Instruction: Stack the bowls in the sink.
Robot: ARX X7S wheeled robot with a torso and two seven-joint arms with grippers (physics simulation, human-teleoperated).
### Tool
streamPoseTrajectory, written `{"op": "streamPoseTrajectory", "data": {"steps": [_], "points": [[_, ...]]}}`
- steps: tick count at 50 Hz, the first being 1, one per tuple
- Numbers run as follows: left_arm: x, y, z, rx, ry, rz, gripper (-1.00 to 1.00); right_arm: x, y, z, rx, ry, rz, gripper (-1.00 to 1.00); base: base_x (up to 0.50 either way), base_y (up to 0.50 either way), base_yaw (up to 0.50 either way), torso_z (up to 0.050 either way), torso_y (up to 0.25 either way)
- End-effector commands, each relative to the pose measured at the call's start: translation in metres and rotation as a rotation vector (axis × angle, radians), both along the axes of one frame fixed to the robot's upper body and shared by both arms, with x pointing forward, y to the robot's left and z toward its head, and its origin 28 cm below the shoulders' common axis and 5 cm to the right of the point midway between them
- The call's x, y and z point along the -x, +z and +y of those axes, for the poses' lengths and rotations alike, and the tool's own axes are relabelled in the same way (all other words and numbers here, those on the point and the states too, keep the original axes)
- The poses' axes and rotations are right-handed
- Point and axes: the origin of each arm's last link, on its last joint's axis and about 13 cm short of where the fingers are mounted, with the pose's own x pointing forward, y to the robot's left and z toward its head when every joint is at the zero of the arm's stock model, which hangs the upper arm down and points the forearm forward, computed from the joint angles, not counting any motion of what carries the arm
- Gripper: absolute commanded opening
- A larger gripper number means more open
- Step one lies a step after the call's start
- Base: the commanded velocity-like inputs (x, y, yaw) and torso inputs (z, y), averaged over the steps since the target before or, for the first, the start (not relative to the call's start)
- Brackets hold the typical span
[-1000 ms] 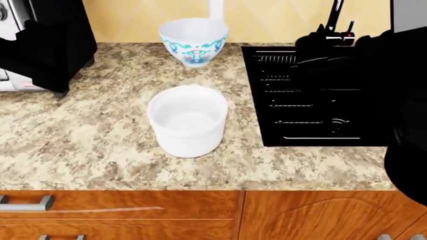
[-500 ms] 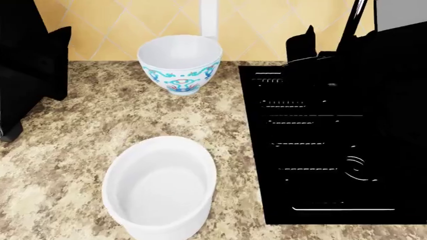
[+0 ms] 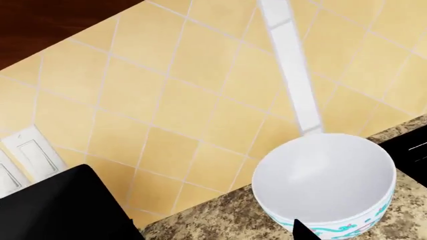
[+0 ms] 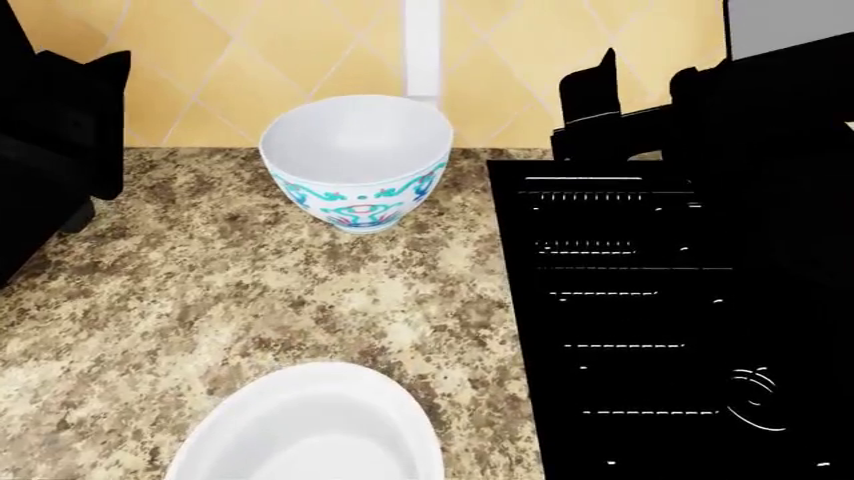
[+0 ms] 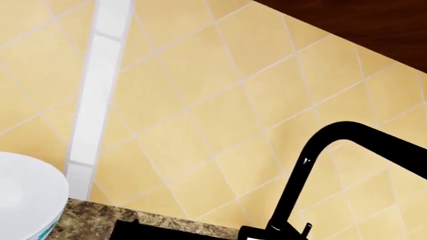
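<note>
Speckled granite covers the table [image 4: 227,300], and both bowls stand on it, not in the sink. The floral bowl [image 4: 356,160] stands upright at the far side, close to the yellow tiled wall [image 4: 200,60] and in front of a white vertical strip [image 4: 422,45]. The plain white bowl [image 4: 310,430] is at the near edge of the head view, well apart from the floral one, and it is cut by the frame. The sink [image 4: 667,320] is a glossy black basin at the right, with thin white ribbed lines, just beside the floral bowl. The black tap [image 5: 320,170] rises at its far side in the right wrist view.

The left end effector [image 4: 60,130] is a dark shape at the far left, the right end effector [image 4: 627,100] a dark shape above the far edge of the sink. For both, it is not possible to tell if the fingers are apart or together. Neither touches a bowl.
</note>
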Motion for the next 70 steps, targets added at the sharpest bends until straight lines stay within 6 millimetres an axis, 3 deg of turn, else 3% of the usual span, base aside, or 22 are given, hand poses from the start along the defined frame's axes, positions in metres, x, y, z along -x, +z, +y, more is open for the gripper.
{"op": "streamPoseTrajectory", "data": {"steps": [1, 7, 14, 33, 47, 62, 70], "points": [[0.000, 0.000, 0.001, -0.001, 0.003, 0.001, 1.00, -0.001, -0.001, 0.000, 0.006, -0.005, 0.000, 1.00, 0.46, 0.12, 0.00, 0.000, 0.000], [0.000, -0.001, 0.000, -0.002, 0.003, 0.003, 1.00, -0.002, -0.003, 0.000, 0.025, -0.038, 0.007, 1.00, 0.07, 0.02, 0.00, 0.000, 0.000], [0.005, -0.002, 0.000, 0.035, -0.026, 0.017, 1.00, -0.003, 0.012, 0.010, -0.014, 0.001, 0.000, 1.00, 0.00, 0.00, 0.00, 0.000, 0.000], [0.024, 0.000, -0.005, 0.136, -0.213, 0.266, 1.00, -0.008, 0.009, 0.016, -0.002, 0.006, 0.018, 1.00, 0.00, 0.00, 0.00, 0.000, 0.000], [0.031, 0.011, -0.006, 0.078, -0.244, 0.389, 1.00, -0.014, 0.001, 0.018, 0.001, 0.006, 0.036, 1.00, 0.00, 0.00, 0.00, 0.000, 0.000], [0.030, 0.008, -0.020, -0.121, -0.302, 0.539, 1.00, -0.017, -0.004, 0.017, 0.007, -0.004, 0.040, 1.00, 0.00, 0.00, 0.00, 0.000, 0.000], [0.027, 0.008, -0.025, -0.145, -0.324, 0.568, 1.00, -0.017, -0.007, 0.017, 0.005, -0.006, 0.047, 1.00, 0.00, 0.00, 0.00, 0.000, 0.000]]}}
